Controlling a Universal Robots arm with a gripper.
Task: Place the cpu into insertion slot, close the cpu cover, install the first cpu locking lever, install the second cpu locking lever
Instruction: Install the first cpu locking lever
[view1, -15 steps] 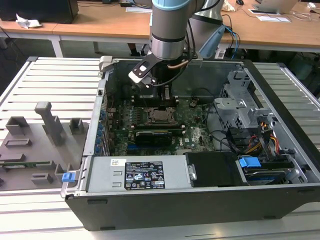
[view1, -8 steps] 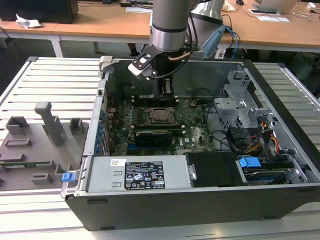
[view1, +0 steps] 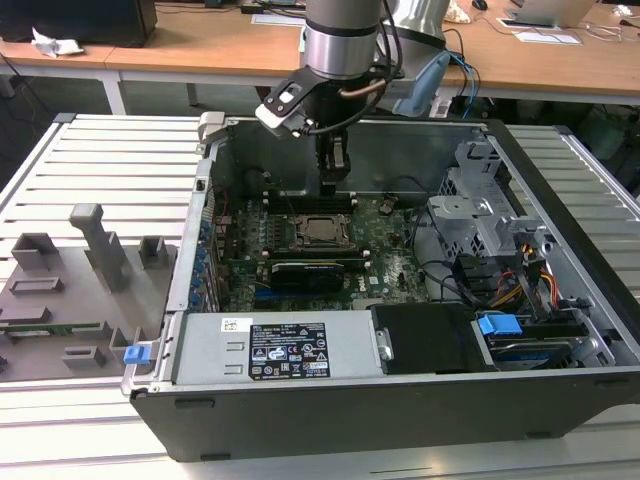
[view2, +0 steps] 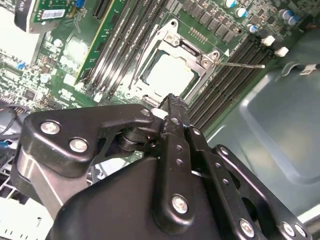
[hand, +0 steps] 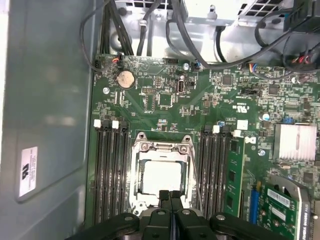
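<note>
Gripper (hand: 170, 196) fingers are pressed together w/ nothing between them (matte black, bolted linkages). The tips hang over one edge of the insertion slot (view1: 322, 230) inside the open PC case (view1: 400, 420); contact can't be told. The cpu (hand: 161, 177) lies in the slot, a flat pale metal square, w/ the cpu cover (hand: 161, 146) down around it: thin silvery frame, square window. In the second wrist view a thin wire lever (view2: 245, 64) juts from a socket corner across long black memory slots (view2: 225, 85). Green motherboard (hand: 165, 100) all around.

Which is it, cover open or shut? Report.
Shut: the cover lies flat, its window framing the cpu, in the first wrist view.
</note>
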